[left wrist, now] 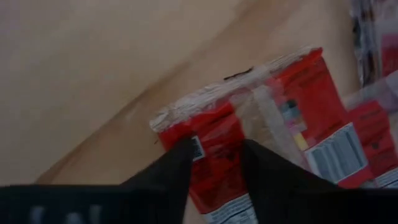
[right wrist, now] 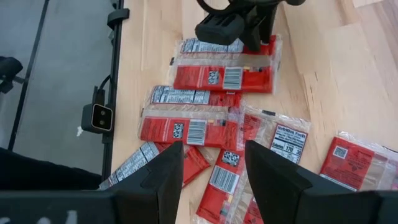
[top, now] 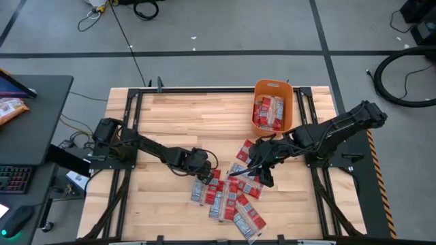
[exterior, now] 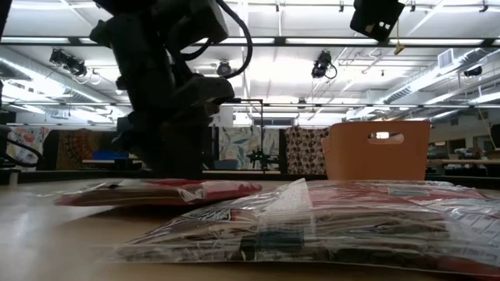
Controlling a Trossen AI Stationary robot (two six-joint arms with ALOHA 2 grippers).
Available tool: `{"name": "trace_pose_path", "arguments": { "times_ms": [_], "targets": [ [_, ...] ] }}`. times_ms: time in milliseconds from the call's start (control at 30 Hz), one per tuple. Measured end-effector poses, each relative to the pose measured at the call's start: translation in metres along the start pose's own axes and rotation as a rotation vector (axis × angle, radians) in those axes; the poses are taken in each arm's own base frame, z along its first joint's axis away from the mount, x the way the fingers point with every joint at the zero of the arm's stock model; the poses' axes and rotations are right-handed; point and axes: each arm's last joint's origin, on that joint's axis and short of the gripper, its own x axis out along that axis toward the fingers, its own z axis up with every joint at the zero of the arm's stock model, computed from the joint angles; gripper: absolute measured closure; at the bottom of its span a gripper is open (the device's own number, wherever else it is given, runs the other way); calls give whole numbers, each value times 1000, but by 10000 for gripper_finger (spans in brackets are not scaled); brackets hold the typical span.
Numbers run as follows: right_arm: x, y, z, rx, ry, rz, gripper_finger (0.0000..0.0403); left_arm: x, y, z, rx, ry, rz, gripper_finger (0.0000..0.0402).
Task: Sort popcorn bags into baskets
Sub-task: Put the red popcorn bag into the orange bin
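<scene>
Where the popcorn bags lie scattered at the lower centre of the high view, flat crinkled red packets with pale label panels overlap, so some edges are hidden. The left gripper sits at the pile's upper-left edge; in its wrist view its fingers straddle one packet's sealed end, part-open, grip uncertain. The right gripper hovers over the pile, jaws apart, holding nothing. The orange plastic basket, upper right, holds more packets.

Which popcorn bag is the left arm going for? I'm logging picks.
The bag at the pile's left edge: the left gripper has its jaws astride that bag's end, while the other bags lie untouched.
</scene>
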Motion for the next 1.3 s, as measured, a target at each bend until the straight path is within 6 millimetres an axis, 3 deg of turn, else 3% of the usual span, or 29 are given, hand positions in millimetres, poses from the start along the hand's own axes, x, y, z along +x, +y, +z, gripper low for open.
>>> {"name": "trace_pose_path", "arguments": {
  "times_ms": [200,367,533,700,1000,1300],
  "targets": [
    [0,0,0,-3,-2,-3,227,-1,0,-8,24,-10,34,387],
    [0,0,0,-3,-5,-7,227,-8,-4,-5,30,-42,-26,393],
    [6,-2,1,-55,-14,-60,227,-33,-14,-3,83,-6,-178,389],
    [41,-4,6,-63,25,-13,228,-50,-26,-23,160,43,-274,388],
    [112,-14,1,-90,98,0,231,-56,-39,-83,171,66,-251,390],
    [151,-46,7,-41,100,23,226,-31,-39,-107,114,22,-165,390]
  ]
}}
